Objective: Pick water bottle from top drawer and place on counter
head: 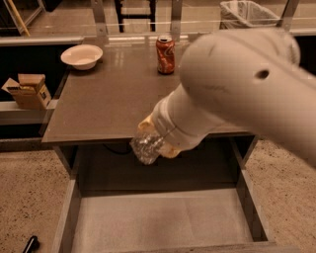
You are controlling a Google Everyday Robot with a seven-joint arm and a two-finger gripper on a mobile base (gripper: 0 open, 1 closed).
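Note:
My gripper (157,138) sits at the end of the big white arm that fills the right of the camera view. It is shut on the water bottle (146,147), a clear ribbed bottle seen end-on. The bottle hangs just below the front edge of the counter (108,101), above the open top drawer (66,217). The drawer's pale liner floor shows nothing lying on it. The bottle's label and cap are hidden by the gripper.
An orange-red soda can (165,48) stands at the back middle of the counter and a white bowl (82,55) at the back left. A cardboard box (29,90) sits on a ledge to the left. A bin (249,14) stands far right. A black object (30,243) lies on the floor.

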